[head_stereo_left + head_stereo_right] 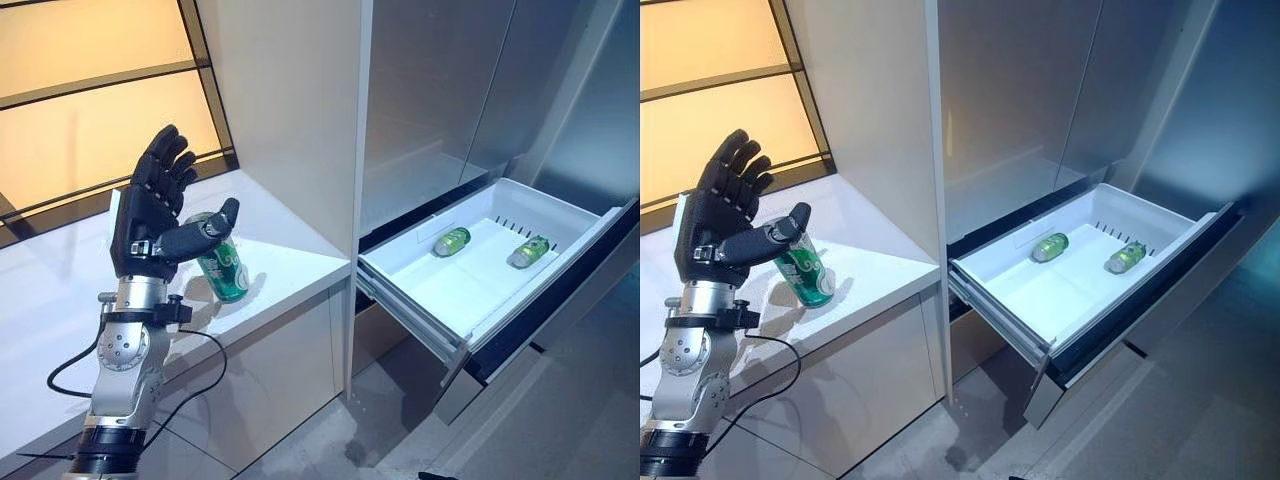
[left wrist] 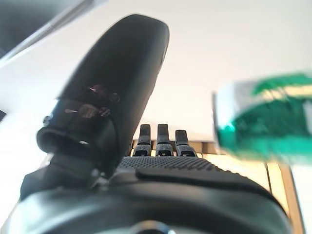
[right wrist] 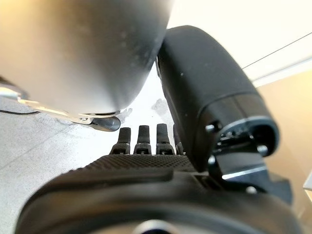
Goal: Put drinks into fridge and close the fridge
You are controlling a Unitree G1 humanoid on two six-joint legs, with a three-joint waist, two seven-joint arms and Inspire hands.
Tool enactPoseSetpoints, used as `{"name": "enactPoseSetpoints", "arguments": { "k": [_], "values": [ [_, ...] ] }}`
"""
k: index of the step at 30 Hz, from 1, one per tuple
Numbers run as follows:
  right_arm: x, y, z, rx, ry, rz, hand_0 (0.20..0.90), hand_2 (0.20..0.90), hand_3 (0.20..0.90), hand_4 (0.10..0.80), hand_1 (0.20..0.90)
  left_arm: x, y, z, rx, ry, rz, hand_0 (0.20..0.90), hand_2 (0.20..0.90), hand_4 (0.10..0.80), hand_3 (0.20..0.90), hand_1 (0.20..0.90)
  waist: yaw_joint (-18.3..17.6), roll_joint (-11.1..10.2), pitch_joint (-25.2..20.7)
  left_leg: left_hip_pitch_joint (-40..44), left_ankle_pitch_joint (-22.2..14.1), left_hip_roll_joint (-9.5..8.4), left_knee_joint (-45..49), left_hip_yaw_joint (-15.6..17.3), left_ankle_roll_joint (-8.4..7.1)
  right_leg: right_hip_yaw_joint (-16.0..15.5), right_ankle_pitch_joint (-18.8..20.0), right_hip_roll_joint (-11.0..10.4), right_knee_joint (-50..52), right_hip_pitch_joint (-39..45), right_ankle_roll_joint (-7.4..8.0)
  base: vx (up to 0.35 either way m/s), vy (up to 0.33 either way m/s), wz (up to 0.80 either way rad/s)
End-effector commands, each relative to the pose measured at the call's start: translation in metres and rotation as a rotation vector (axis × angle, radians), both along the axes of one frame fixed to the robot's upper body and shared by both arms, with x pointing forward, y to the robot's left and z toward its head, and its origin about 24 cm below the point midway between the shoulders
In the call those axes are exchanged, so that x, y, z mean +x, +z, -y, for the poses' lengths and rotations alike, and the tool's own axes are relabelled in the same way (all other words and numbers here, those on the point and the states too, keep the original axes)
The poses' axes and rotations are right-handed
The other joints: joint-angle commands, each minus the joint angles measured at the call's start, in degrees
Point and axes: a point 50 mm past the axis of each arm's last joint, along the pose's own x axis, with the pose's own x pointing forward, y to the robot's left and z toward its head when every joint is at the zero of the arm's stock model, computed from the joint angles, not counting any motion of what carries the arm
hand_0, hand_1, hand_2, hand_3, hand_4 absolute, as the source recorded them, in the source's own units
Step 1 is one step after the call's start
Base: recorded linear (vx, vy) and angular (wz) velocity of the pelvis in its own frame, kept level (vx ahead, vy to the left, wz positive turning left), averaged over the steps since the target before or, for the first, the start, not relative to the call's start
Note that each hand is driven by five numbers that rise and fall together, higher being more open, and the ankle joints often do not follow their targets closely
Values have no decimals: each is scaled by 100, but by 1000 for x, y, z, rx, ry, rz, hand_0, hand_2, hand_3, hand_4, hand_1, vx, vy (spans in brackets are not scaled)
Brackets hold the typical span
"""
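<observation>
Left hand (image 1: pixel 150 215) raised, fingers apparently spread

Green can (image 1: pixel 222 264), white drawer (image 1: pixel 580 222), green bottles (image 1: pixel 452 241)

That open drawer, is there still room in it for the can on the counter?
Yes. The drawer's near half is bare, from its front wall up to the two bottles lying near the back. The can stands on the counter beside the open left hand.

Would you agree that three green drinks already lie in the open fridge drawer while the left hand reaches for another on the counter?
Not quite: the left eye view shows two green drinks in the open fridge drawer, not three. The left hand, fingers open, does reach for a green can on the counter.
</observation>
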Motion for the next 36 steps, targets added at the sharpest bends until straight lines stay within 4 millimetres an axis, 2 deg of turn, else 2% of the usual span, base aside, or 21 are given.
{"name": "enactPoseSetpoints", "arguments": {
  "k": [1, 12, 23, 36],
  "values": [
    [-2, -1, -2, 8, 69, -40, 900, 900, 900, 800, 900, 0, 44, -8, -6, 24, 198, 900, 900, 800, 900, 900, 24, -30, -4, 56, -463, -145, 75, -16, 3, 51, -474, 42, 559, -280, 252, 0, 1, 8],
    [1, 0, 2, 5, 60, -41, 900, 900, 900, 800, 900, 6, 34, -14, -5, 29, 117, 900, 900, 800, 900, 900, 11, -4, -2, 73, -459, -141, 73, 19, -9, 56, -460, 31, 531, -250, 277, -1, 0, 2],
    [2, 1, 6, 3, 52, -42, 900, 900, 900, 800, 900, 14, 29, -8, 59, -26, 31, 900, 900, 800, 900, 900, -42, 30, -11, 87, -450, -135, 67, 73, -13, 84, -430, 36, 510, -251, 294, 0, 0, 0],
    [1, 2, 7, 3, 39, -44, 900, 900, 900, 800, 900, 23, 26, -20, 72, 68, -32, 900, 900, 800, 900, 900, -138, 64, -20, 110, -457, -127, 70, 154, -17, 160, -414, 49, 486, -245, 310, 0, 0, 0]
  ]
}}
